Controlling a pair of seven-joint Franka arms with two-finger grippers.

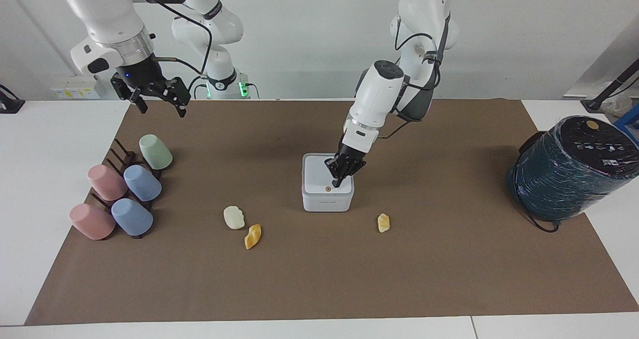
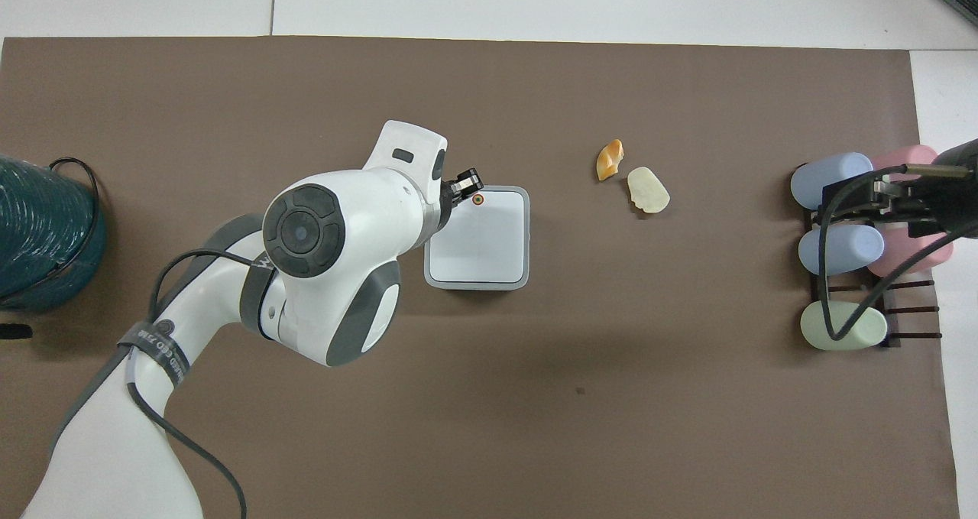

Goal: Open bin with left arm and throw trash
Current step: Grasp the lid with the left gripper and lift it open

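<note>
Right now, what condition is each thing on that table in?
Bin: lid shut.
Cream scrap: lying on the mat.
Two orange scraps: lying on the mat.
Left gripper: tip over the lid, by its orange dot.
Right gripper: open, waiting above the cups.
Cups: tipped on a rack.
</note>
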